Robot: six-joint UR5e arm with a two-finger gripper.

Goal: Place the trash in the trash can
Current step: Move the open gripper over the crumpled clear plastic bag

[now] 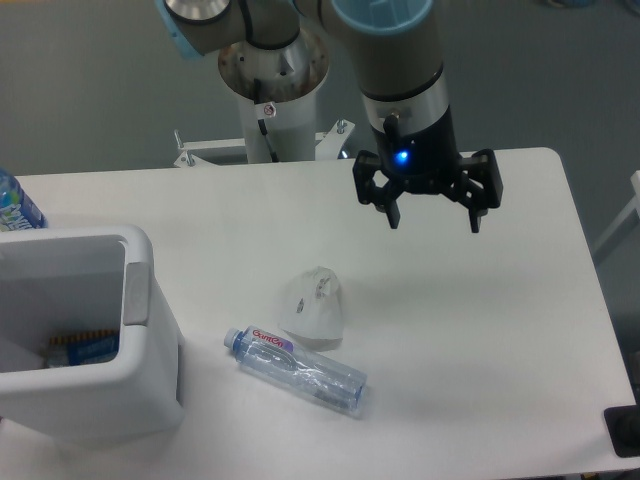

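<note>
Hanging above the white table [500, 330], the black two-finger gripper [433, 217] has its fingers [393, 210] spread wide, holding nothing and touching nothing; a blue light glows on its body, beneath the arm's silver-banded wrist. Crumpled white paper wad [312, 308]: rounded, creased lump, matte, lying near the table's middle, below and left of the gripper and well apart from it. Crushed clear plastic bottle [298, 368]: lying on its side just in front of the wad, pale cap pointing left, red-and-white label near the neck, dented translucent body; whether it touches the wad cannot be told. Trash can [140, 300]: large white plastic bin, rectangular with rounded corners, thick smooth rim with a grey patch on its right edge, standing at the table's left; something blue and striped lies inside. Blue-labelled bottle [15, 205]: partly visible behind the bin at the left edge.
</note>
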